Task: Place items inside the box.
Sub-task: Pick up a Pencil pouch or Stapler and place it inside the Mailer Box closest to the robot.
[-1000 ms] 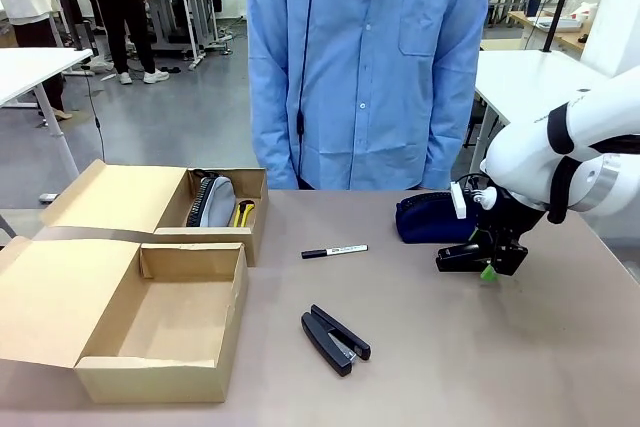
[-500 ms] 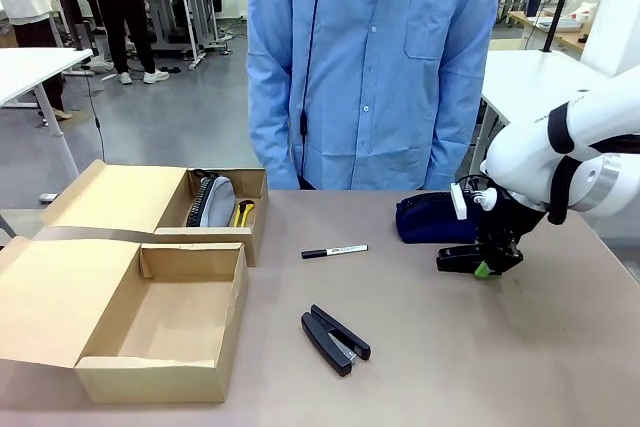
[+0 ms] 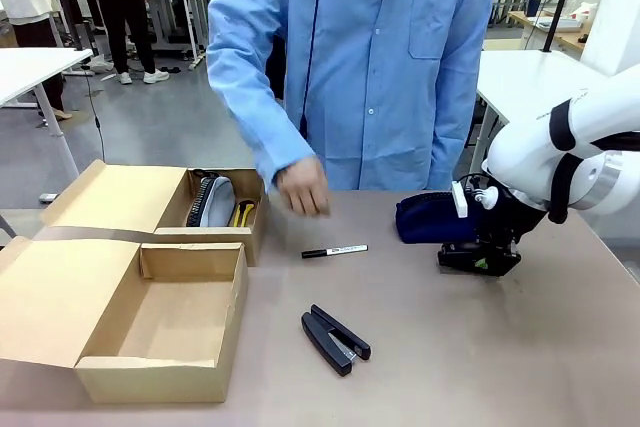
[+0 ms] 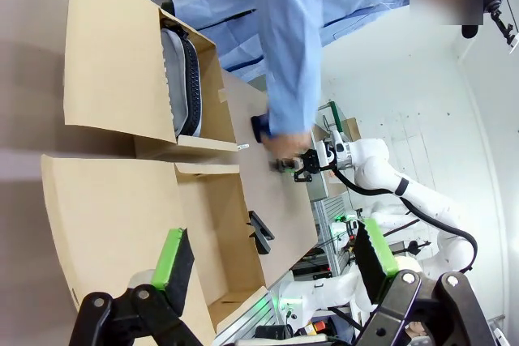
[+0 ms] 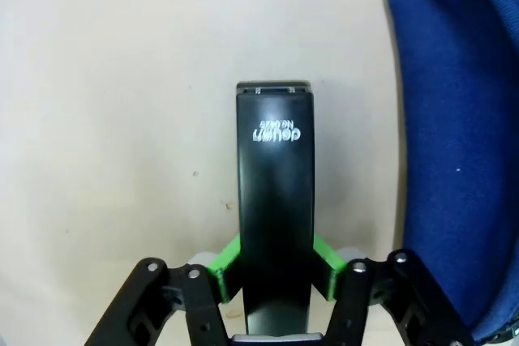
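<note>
**Item 1:** right gripper (image 5: 272, 269), pads clamped on a black stapler-like bar (image 5: 274, 200) lying on the table (image 3: 500, 347), just beside the navy blue zip pouch (image 3: 430, 217).

**Item 2:** left gripper (image 4: 272, 253), spread wide, empty.

**Item 3:** cardboard box (image 3: 160, 384); grey zip pencil case (image 3: 216, 202) and yellow utility knife (image 3: 243, 213) in its far compartment.

**Loose:** black marker pen (image 3: 334, 250), black stapler (image 3: 335, 339).

**Risks:**
- The grip sits near 1 end, so the bar may swing on lifting.
- The person's hand (image 3: 302, 187) hangs over the route to the box, so contact is possible.
</note>
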Robot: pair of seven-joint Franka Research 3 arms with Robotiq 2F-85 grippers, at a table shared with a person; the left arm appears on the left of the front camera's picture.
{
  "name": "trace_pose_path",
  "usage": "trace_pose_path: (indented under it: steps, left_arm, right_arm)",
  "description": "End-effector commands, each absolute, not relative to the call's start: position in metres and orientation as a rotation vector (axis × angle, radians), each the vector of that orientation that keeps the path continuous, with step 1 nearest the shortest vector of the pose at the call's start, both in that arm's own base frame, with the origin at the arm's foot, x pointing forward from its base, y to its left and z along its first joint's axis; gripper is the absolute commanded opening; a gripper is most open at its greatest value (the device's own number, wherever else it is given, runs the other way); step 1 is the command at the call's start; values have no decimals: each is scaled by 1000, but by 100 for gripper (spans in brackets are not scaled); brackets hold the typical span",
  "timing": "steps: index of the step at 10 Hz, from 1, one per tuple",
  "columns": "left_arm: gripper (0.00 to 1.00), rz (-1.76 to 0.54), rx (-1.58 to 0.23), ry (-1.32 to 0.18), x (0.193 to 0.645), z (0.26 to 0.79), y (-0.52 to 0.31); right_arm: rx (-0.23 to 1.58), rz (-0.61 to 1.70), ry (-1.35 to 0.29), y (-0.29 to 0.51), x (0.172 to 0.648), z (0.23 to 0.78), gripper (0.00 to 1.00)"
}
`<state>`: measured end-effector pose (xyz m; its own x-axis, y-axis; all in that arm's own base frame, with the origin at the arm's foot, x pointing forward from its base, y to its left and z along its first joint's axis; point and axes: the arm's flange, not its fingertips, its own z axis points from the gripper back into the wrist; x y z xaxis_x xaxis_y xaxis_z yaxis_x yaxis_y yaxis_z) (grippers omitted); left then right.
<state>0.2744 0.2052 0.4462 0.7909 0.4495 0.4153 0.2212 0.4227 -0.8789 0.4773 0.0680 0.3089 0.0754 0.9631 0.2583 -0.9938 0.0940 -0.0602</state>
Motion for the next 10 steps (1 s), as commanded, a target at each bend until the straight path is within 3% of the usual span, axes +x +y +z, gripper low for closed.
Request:
trace_pose_path:
  steps: [1,4,7,10]
  left_arm:
    - [100,141,-1165,-711,274,447,203]
    - [100,141,-1165,-711,274,447,203]
    - [100,141,-1165,-711,274,447,203]
    - [100,141,-1165,-711,274,447,203]
  right_arm:
    - [176,1485,-275,58,472,319,0]
    - [383,1376,-268,22,399,408,0]
    - [418,1431,-241,35,322,450,0]
    - [343,1479,-241,99,266,472,0]
